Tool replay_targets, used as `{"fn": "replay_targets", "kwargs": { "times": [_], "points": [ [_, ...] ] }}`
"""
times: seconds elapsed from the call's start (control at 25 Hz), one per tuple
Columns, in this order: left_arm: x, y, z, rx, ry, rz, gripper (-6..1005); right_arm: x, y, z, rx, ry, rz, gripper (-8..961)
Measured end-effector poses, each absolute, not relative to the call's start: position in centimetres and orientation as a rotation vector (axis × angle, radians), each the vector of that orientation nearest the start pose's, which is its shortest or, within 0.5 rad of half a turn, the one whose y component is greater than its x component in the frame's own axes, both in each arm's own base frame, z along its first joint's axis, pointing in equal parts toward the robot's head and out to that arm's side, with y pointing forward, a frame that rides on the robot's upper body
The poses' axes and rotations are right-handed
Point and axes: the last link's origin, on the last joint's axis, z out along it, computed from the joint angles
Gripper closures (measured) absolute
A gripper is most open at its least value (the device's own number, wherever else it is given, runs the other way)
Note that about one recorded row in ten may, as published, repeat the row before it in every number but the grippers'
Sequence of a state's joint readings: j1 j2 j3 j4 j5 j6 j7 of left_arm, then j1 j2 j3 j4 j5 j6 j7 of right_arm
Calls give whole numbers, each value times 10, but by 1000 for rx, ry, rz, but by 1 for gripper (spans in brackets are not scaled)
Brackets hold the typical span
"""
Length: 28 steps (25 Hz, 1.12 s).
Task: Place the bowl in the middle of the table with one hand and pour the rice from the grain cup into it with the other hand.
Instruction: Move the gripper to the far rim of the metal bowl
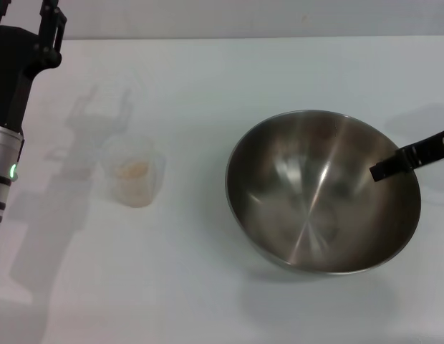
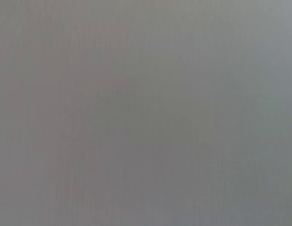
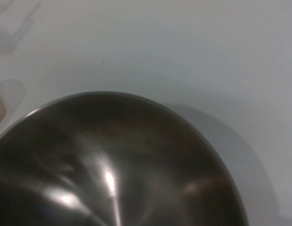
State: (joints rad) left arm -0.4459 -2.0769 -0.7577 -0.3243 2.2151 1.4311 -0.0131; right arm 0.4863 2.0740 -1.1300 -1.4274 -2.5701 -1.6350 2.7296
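Stainless steel fills most of the right side of the scene: the mixing bowl (image 1: 322, 192) sits on the white table (image 1: 208, 287) with the right gripper (image 1: 408, 156) reaching in from the right, one black finger (image 1: 394, 163) lying over the rim and inside the bowl. Its partner finger is out of sight, so I cannot tell whether it is pinching the wall or merely resting across it. The right wrist view shows mostly the bowl's dark, shiny inside (image 3: 113, 169) and bare tabletop past its far rim, with the edge of the grain cup at the far left. The grain cup (image 1: 134, 173), holding a little rice (image 1: 133, 169), stands well to the left of that gripper and nearer the left gripper (image 1: 51, 29), which hangs raised at the far left corner, away from the cup; it is part open, and its wrist view is a blank grey. The bowl looks to be right of the middle, so placing seems unfinished. A thin, slick rim held by a narrow finger could slip or tip the bowl as it is dragged; pushed too far left, it could knock the light cup over and spill the grains.
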Motion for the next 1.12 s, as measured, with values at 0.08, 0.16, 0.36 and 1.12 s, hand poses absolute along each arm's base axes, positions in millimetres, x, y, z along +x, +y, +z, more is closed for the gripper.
{"fn": "replay_targets", "kwargs": {
  "times": [0.08, 0.16, 0.36, 1.12],
  "points": [
    [-257, 332, -5, -1511, -255, -991, 423, 226, 341, 50, -2300, 1426, -253, 393],
    [-258, 332, -5, -1511, -257, -991, 423, 229, 340, 48, -2299, 1435, -268, 472],
    [-258, 331, -5, -1509, -257, -991, 423, 229, 339, 48, -2298, 1422, -281, 671],
    [-257, 328, -7, -1517, -255, -1000, 423, 224, 339, 62, -2247, 1336, -194, 937]
  ]
}}
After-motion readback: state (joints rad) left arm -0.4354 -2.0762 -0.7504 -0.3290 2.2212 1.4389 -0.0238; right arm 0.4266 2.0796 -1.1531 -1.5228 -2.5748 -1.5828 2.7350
